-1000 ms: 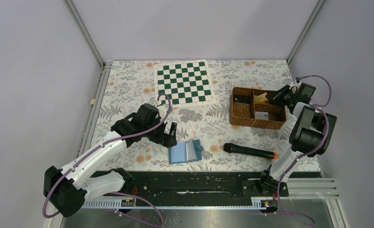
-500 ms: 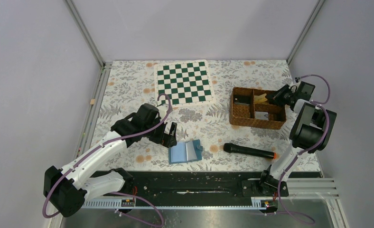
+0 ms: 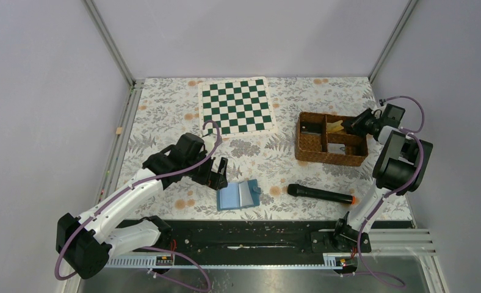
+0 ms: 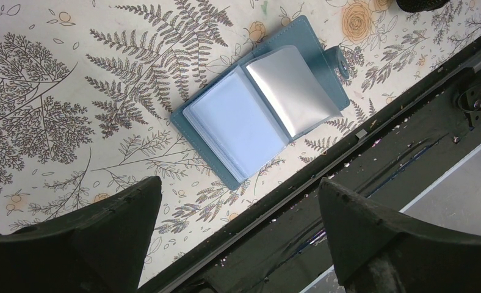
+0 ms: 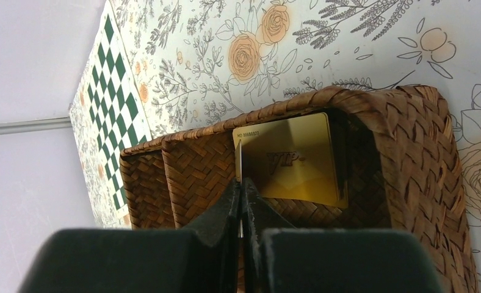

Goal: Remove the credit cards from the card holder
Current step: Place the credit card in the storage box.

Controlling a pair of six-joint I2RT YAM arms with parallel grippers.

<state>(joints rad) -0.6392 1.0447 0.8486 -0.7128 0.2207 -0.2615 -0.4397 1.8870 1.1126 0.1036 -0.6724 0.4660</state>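
Barely moved since a second ago: right gripper (image 5: 241, 189), pinched shut on thin card (image 5: 240, 160), edge-on over basket (image 5: 409, 140); gold card (image 5: 299, 162) inside. Left gripper (image 4: 235, 198) spread wide, empty, above open card holder (image 4: 259, 107) on counter (image 4: 43, 122). Best released low, well inside compartment.

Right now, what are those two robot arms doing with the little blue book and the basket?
They are taking cards out of the blue card holder, which lies open on the flowery table. The left gripper hangs open just above it, touching nothing. The right gripper is over at the wicker basket, pinched shut on what looks like a thin card seen edge-on. One gold card already sits inside a basket compartment.
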